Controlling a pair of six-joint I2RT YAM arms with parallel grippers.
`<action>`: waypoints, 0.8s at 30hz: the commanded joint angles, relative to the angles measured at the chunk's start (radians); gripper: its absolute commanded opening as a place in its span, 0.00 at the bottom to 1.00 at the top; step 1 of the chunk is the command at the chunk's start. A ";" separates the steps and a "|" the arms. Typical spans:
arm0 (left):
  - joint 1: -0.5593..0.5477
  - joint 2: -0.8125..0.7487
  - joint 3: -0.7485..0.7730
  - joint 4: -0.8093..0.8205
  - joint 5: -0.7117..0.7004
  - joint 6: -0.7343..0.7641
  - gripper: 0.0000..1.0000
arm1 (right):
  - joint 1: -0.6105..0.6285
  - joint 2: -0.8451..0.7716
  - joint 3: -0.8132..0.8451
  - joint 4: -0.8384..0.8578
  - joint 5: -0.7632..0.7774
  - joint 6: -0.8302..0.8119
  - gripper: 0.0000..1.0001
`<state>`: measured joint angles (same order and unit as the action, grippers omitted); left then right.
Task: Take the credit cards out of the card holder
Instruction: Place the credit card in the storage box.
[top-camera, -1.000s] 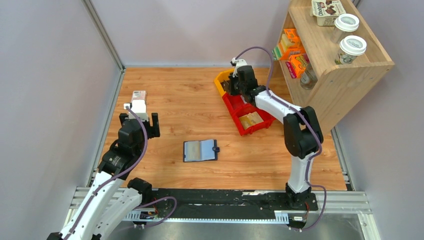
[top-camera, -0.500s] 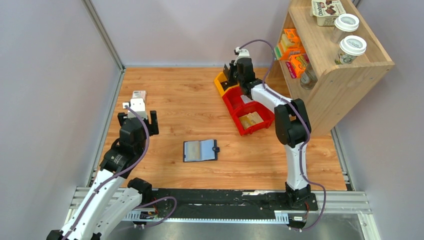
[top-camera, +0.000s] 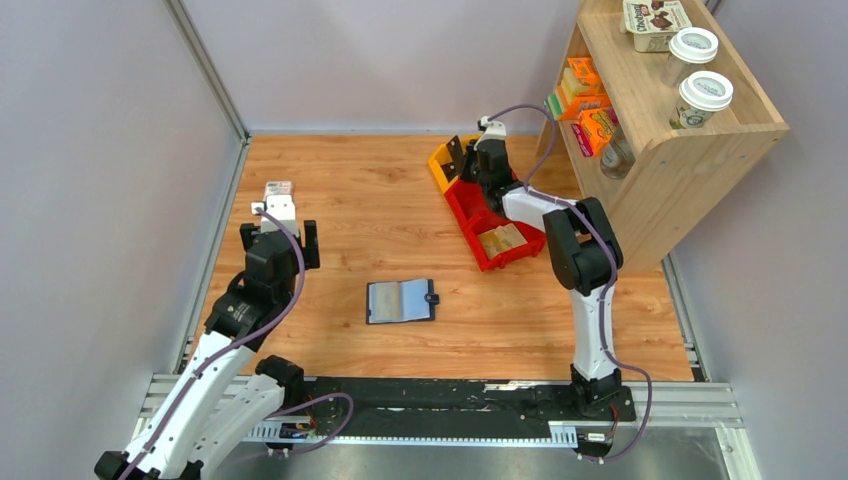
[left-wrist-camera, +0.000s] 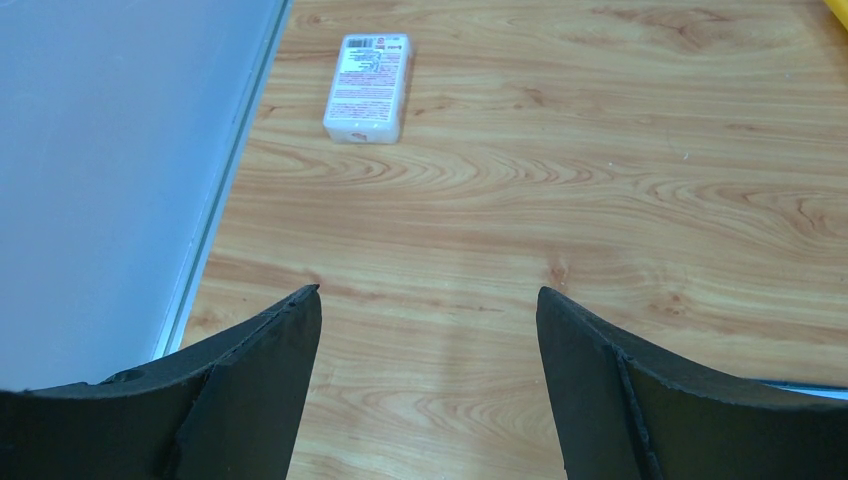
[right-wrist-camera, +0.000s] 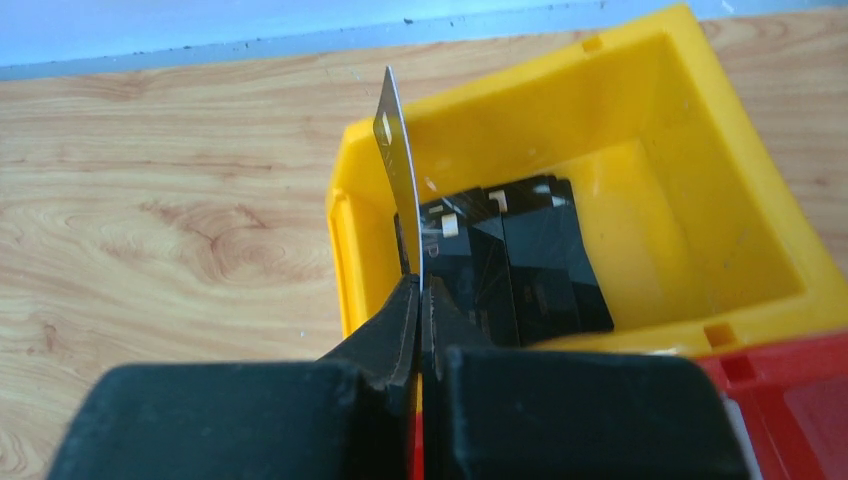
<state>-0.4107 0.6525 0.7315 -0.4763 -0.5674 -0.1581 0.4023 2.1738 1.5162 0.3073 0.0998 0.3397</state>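
Observation:
The card holder (top-camera: 401, 301) lies open and flat mid-table, navy with pale inner pockets and its snap tab to the right. My right gripper (top-camera: 467, 163) is at the far yellow bin (top-camera: 441, 161), shut on a thin grey credit card (right-wrist-camera: 400, 170). The card stands edge-on above the bin's left wall, pinched at the gripper (right-wrist-camera: 420, 287). Several dark cards (right-wrist-camera: 520, 265) lie inside the yellow bin (right-wrist-camera: 700, 200). My left gripper (top-camera: 280, 240) hovers open at the table's left side, well left of the card holder. Only bare wood shows between the fingers of that gripper (left-wrist-camera: 428, 292).
A pink-white box (left-wrist-camera: 369, 88) lies ahead of the left gripper, near the left wall (left-wrist-camera: 110, 170). Two red bins (top-camera: 497, 228) continue the row from the yellow one; the nearer holds tan items. A wooden shelf (top-camera: 660, 150) with cups and boxes stands at the back right.
The right gripper has carried the card a little back and right, turning over the yellow bin. The left arm has shifted slightly, its jaws still wide.

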 joint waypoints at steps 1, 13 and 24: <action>0.003 0.002 -0.004 0.033 -0.014 0.003 0.86 | -0.002 -0.077 -0.079 0.064 0.026 0.032 0.00; 0.004 0.006 -0.004 0.035 -0.008 0.002 0.86 | -0.020 -0.046 -0.012 -0.006 -0.130 0.005 0.01; 0.004 0.009 -0.004 0.034 0.000 0.005 0.86 | -0.039 0.018 0.085 -0.140 -0.206 -0.013 0.06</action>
<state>-0.4107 0.6617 0.7311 -0.4744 -0.5667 -0.1577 0.3695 2.1674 1.5566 0.2264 -0.0814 0.3504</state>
